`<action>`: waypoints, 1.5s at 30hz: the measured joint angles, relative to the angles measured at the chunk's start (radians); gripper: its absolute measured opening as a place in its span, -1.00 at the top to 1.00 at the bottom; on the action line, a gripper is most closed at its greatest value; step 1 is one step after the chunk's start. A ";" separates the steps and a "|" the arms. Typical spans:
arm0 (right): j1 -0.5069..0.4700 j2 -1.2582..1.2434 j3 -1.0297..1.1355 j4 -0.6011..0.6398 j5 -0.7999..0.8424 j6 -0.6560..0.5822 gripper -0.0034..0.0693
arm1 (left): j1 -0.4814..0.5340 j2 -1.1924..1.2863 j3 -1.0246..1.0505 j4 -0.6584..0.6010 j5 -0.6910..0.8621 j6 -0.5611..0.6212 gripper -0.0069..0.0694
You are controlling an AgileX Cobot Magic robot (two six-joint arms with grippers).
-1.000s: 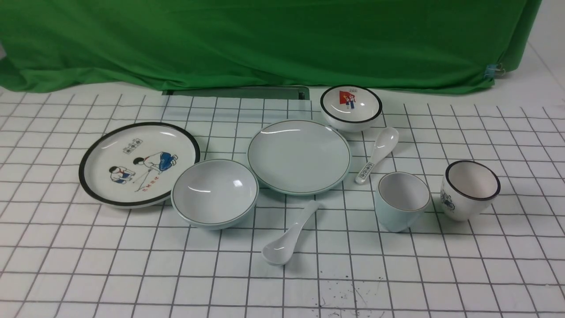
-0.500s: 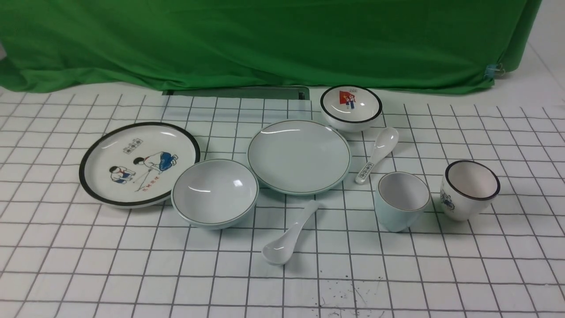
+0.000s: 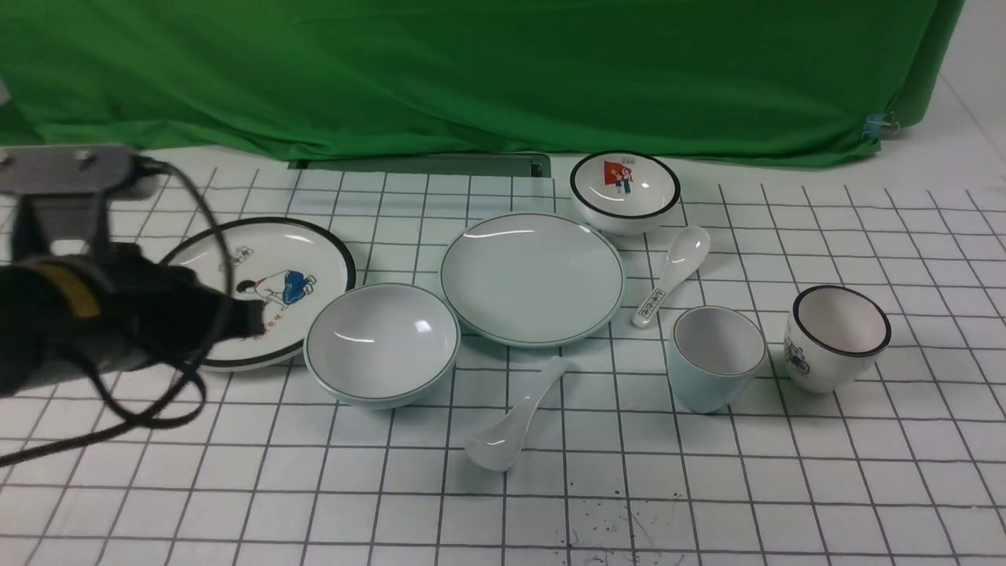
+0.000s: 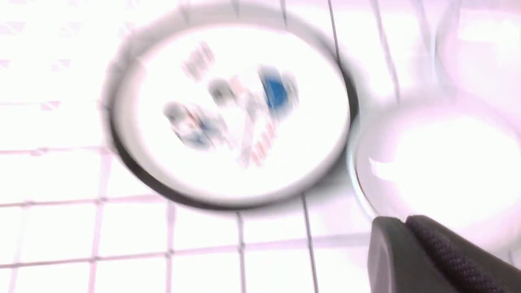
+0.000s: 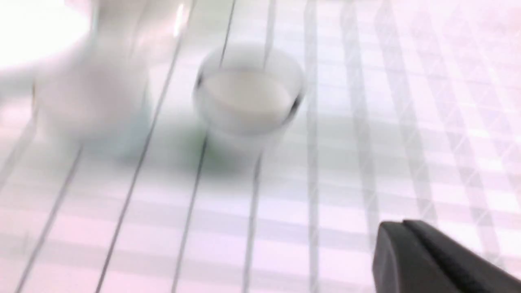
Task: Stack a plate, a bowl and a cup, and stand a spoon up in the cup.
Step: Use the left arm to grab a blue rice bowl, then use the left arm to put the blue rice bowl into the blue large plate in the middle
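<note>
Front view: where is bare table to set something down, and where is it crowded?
Free: the near strip of table in front of the spoon and cup; the right edge beyond the black-rimmed cup. Crowded: the middle row; the bowl sits tight between cartoon plate and plate, the printed spoon between plate, flag bowl and cup. The left gripper hangs over the cartoon plate.

Left pincer (image 3: 253,321) over black-rimmed cartoon ceramic plate (image 3: 287,255); pale round ceramic bowl (image 3: 383,343) just right of pincer; pale green-rimmed ceramic plate (image 3: 533,278) farther right, behind bowl.
</note>
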 joint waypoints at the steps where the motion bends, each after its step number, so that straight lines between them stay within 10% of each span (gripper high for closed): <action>1: 0.005 0.000 -0.003 0.000 0.007 -0.002 0.86 | -0.004 0.010 -0.010 0.000 0.009 0.006 0.84; 6: 0.156 0.198 -0.070 0.000 0.075 -0.038 0.86 | -0.054 0.236 -0.242 -0.018 0.203 0.056 0.66; 17: 0.335 0.316 -0.119 0.000 0.076 -0.069 0.86 | -0.053 0.503 -0.377 -0.020 0.280 0.043 -0.40; 20: 0.341 0.316 -0.119 0.000 0.068 -0.069 0.85 | -0.053 0.553 -0.378 -0.028 0.280 0.053 -0.32; 30: 0.342 0.316 -0.120 0.000 0.062 -0.069 0.82 | -0.053 0.562 -0.478 -0.140 0.235 0.139 0.84; 37: 0.342 0.316 -0.120 0.000 0.042 -0.069 0.80 | -0.060 0.618 -0.728 -0.421 0.270 0.371 0.85; 45: 0.342 0.316 -0.120 0.000 -0.017 -0.070 0.79 | -0.093 0.862 -0.952 -0.440 0.260 0.406 0.85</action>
